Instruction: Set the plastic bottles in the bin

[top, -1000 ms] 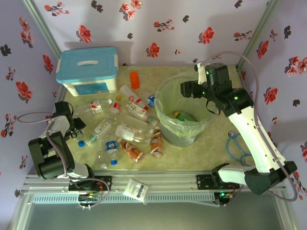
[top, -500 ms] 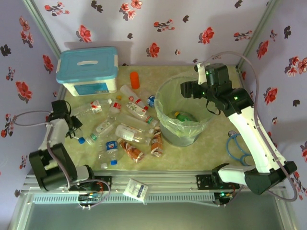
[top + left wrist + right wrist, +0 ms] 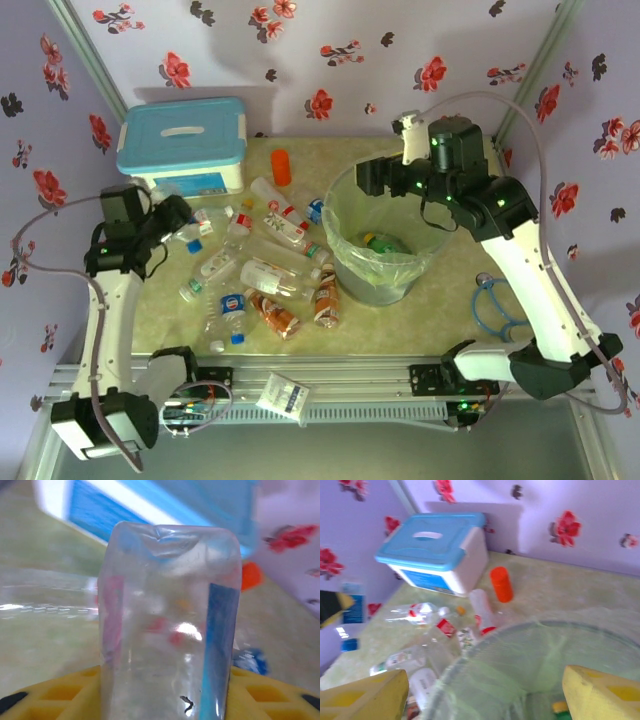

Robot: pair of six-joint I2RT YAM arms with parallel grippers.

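bin [image 3: 388,287]: your grey bin with the pale green liner stands on the right half of the desk [image 3: 440,310]. One bottle in the bin [image 3: 379,241] lies at the bottom, showing green and yellow.
box [image 3: 182,148]: white, with its blue lid on, at the back left corner. You can't see what's inside.
loose bottles [image 3: 268,262]: they lie scattered on the desk between the box and the bin, all outside it. The nearest ones lie against the bin's wall.
orange cylinder [image 3: 282,167]: upright, just right of the box.
hard to see: the left wrist view is blurred and cuts off the lower end of the held bottle [image 3: 165,620]. You can't read the label on the bottle inside the bin.
left gripper [image 3: 173,216]: closed on the held bottle, which is clear with a blue strip, and carried above the desk just in front of the box.
right gripper [image 3: 482,695]: jaws wide apart with nothing between them, hanging over the bin's back-left rim.
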